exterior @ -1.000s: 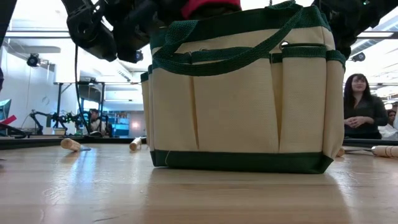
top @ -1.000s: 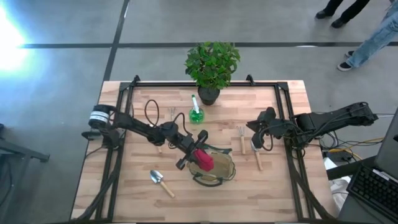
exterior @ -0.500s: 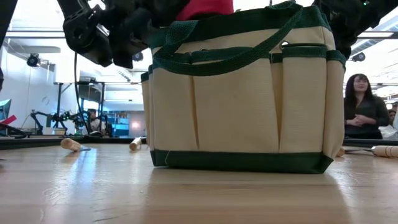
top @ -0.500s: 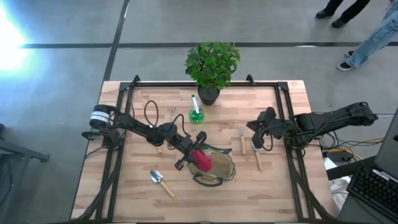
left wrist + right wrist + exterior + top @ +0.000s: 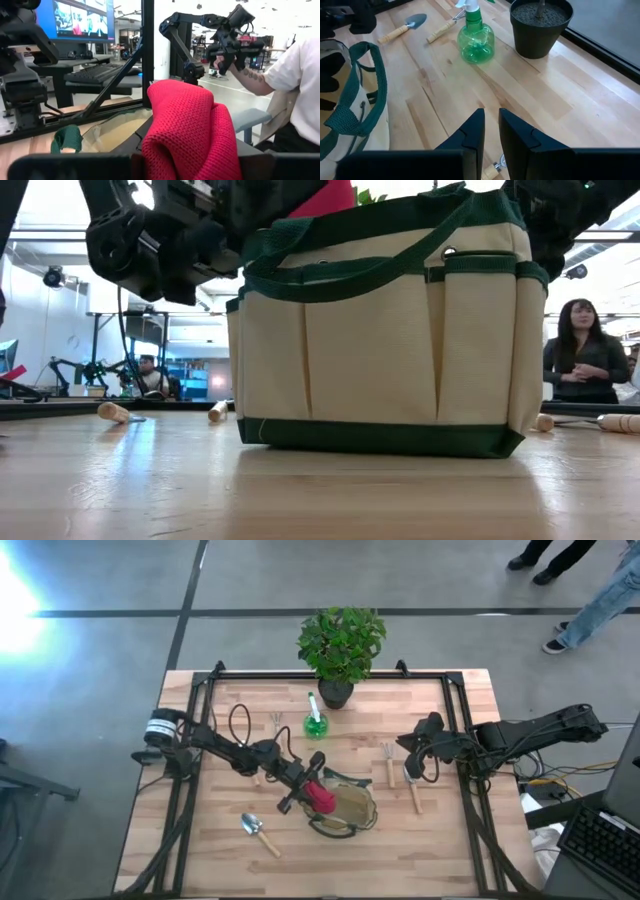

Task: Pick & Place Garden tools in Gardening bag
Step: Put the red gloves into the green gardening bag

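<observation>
Two grippers noted: left gripper [image 5: 312, 792] clamped on red knitted fabric piece [image 5: 321, 796], frame centre, over round olive-tan fabric bag [image 5: 345, 810]; right gripper [image 5: 410, 766], centre-right, fingers nearly together, empty. Light wooden slatted table [image 5: 220, 850]; grey concrete floor [image 5: 100, 660] beyond.

Left gripper lowers the red piece

The left gripper [image 5: 308, 790] has lowered its red knitted fabric piece [image 5: 320, 797] toward the olive-tan fabric gardening bag's [image 5: 352, 806] left rim; the bag has shifted slightly.

Overhead and table-level cameras both see the gardening bag [image 5: 345, 808].
</observation>
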